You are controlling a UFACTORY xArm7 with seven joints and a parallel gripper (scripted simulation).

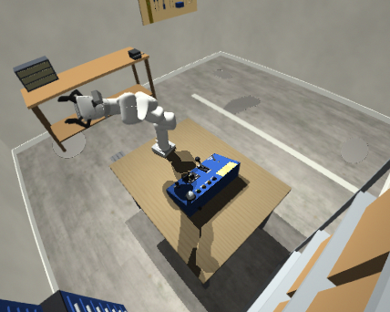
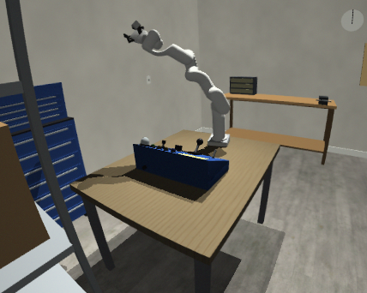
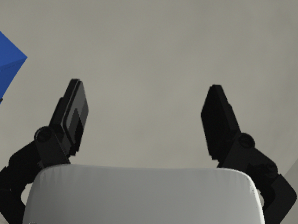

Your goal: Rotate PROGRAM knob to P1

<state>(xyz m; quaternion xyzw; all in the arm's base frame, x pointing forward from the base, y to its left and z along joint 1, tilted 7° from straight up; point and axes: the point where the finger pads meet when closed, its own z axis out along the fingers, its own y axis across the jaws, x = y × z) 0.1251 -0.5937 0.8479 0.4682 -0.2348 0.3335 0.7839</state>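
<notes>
A blue console [image 1: 203,183] sits on the wooden table [image 1: 199,192], also seen from behind in the exterior view [image 2: 180,164]. Its top carries a black knob [image 1: 188,177], a small lever [image 1: 198,161], a row of dark buttons [image 1: 206,184], a round grey button [image 1: 189,195] and a yellow label [image 1: 224,171]. I cannot read which knob is PROGRAM. My gripper [image 1: 69,109] [image 2: 127,36] is raised high and far from the console, pointing away from it. In the wrist view the fingers are wide open with nothing between them, facing a grey wall.
The arm's base [image 1: 163,148] stands on the table behind the console. A wooden shelf bench [image 1: 83,87] holds a dark rack [image 1: 35,73] and a small black box [image 1: 134,53]. Blue drawer cabinets [image 2: 44,141] stand beside the table.
</notes>
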